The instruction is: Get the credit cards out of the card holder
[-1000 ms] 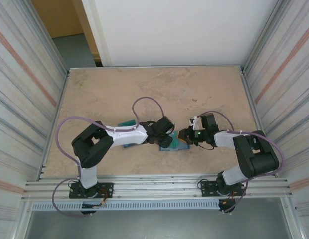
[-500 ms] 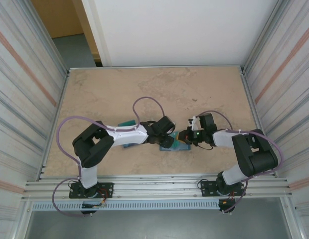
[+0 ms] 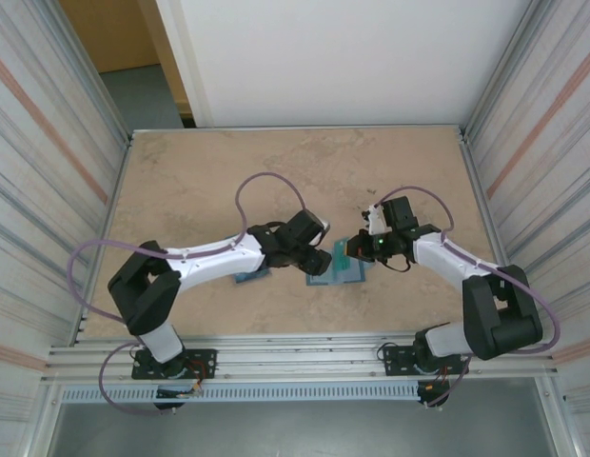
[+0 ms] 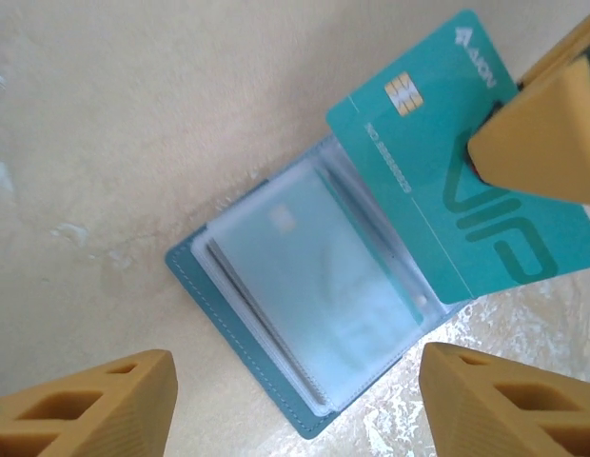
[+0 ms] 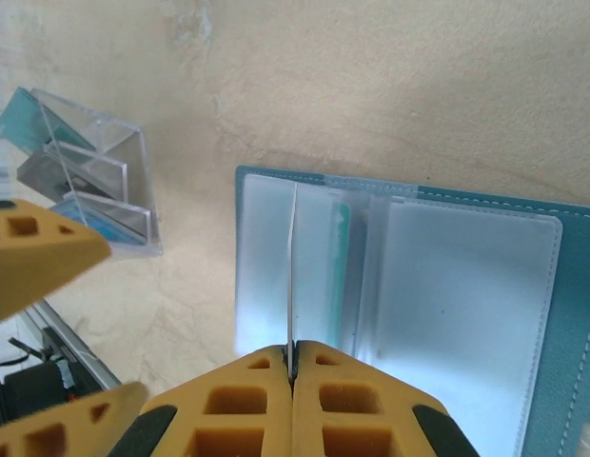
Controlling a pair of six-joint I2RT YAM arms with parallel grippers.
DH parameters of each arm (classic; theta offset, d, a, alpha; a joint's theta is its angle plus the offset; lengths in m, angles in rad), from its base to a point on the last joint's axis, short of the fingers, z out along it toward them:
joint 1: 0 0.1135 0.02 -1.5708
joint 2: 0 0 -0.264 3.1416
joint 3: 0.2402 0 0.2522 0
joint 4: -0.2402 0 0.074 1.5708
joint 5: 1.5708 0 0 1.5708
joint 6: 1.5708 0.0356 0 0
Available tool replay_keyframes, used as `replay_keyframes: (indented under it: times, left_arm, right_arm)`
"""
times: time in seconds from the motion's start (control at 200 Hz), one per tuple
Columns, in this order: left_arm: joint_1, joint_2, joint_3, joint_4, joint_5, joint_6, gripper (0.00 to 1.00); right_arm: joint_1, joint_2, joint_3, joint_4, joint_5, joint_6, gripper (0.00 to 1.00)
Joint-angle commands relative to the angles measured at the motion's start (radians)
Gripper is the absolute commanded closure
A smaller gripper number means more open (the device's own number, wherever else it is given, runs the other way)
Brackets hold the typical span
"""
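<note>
The teal card (image 4: pixel 419 181) bears large letters "VIP"; some of its smaller print is readable

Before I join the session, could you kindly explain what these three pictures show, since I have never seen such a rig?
Two robot arms are bolted at the near edge of a table. One picture looks down from above; the other two come from a camera on each wrist. On the table lies an open steel-blue card holder with clear sleeves; nearby stands a clear plastic rack holding a few cards. The right gripper is shut on a teal-green card, seen edge-on from its own camera. The left gripper hangs open over the holder.
</note>
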State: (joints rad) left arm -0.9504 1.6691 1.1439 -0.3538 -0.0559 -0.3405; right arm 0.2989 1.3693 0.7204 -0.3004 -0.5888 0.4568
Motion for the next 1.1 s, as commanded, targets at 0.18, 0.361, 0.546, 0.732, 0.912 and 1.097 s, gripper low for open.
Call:
replay_keyframes:
  times: [0.18,0.361,0.546,0.732,0.912,1.097]
  left_arm:
    - [0.138,-0.188,-0.019,0.023,0.213,0.168,0.21]
    - [0.23,-0.236,-0.019,0.05,0.481,0.293,0.2]
    - [0.263,-0.249,-0.011,0.038,0.657,0.406,0.21]
    - [0.271,-0.259,-0.023,-0.014,0.743,0.483,0.34]
    - [0.275,-0.256,-0.023,-0.047,0.798,0.516,0.49]
    - [0.275,-0.233,-0.006,-0.063,0.863,0.526,0.67]
  right_arm:
    - [0.049,-0.155,0.079,-0.127,-0.061,-0.207,1.0]
    - [0.126,-0.186,0.132,-0.15,-0.101,-0.295,1.0]
    - [0.188,-0.177,0.176,-0.134,-0.173,-0.342,1.0]
    - [0.201,-0.181,0.191,-0.123,-0.232,-0.362,1.0]
    - [0.203,-0.199,0.197,-0.13,-0.266,-0.383,1.0]
    - [0.203,-0.212,0.206,-0.132,-0.274,-0.392,1.0]
